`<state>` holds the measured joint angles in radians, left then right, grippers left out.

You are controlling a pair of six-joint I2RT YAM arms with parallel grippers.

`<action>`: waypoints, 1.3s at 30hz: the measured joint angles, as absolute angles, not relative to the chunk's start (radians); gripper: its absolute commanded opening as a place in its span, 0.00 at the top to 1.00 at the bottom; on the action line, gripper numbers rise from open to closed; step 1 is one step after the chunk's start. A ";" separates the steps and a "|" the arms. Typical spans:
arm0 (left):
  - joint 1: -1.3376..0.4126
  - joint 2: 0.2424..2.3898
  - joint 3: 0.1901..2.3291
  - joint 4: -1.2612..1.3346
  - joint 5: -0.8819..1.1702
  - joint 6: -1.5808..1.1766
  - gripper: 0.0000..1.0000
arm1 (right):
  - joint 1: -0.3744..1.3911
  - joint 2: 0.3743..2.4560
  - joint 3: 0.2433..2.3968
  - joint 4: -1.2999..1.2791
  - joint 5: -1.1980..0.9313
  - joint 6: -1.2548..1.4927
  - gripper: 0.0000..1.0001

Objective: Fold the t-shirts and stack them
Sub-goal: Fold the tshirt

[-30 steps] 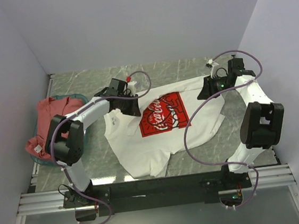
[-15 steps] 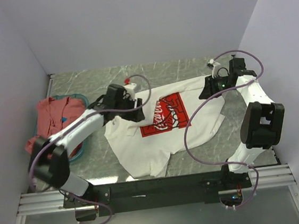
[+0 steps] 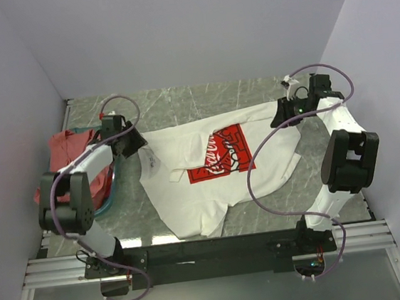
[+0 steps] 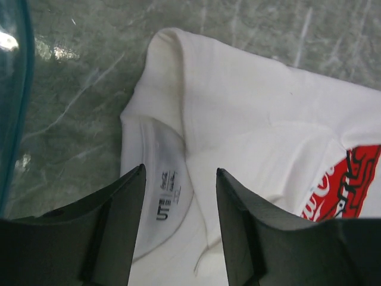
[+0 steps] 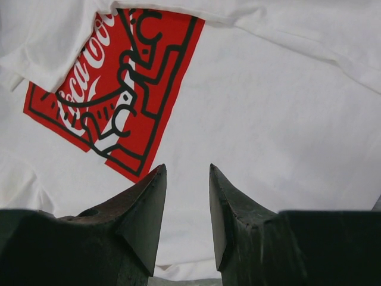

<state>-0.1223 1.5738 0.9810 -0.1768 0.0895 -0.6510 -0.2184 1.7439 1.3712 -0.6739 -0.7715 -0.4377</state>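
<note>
The white t-shirt (image 3: 204,192) with the red Coca-Cola print (image 3: 218,155) lies spread over the middle of the table, a fold covering the print's upper left corner. My left gripper (image 3: 135,143) hovers open just left of its collar. In the left wrist view the collar label (image 4: 166,193) shows between the open left gripper (image 4: 180,171). My right gripper (image 3: 280,118) hangs over the shirt's right edge. In the right wrist view the right gripper (image 5: 187,170) is open with nothing between its fingers, white cloth (image 5: 280,119) beneath. The salmon-red t-shirt (image 3: 67,146) sits bunched at far left.
A teal plastic basket (image 3: 107,203) holds the salmon shirt at the left wall; its rim (image 4: 12,89) is close to my left gripper. Purple cables (image 3: 262,201) loop over the shirt's right half. Walls enclose three sides. Bare marble table (image 3: 317,173) shows at right.
My left gripper opened, let go of the white shirt near the print and drew back left toward the basket. The released cloth lies flat. The right arm barely moved.
</note>
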 measured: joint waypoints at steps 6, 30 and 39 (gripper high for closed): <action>-0.122 1.761 1.112 -0.181 0.050 -0.727 0.46 | -0.219 1.772 1.371 -0.672 -0.754 -0.436 0.57; -0.122 1.963 1.312 -0.207 0.025 -0.745 0.59 | -0.225 1.878 1.465 -0.638 -0.681 -0.341 0.56; -0.122 1.993 1.340 -0.207 0.025 -0.744 0.73 | -0.266 2.088 1.709 -0.609 -0.530 -0.122 0.54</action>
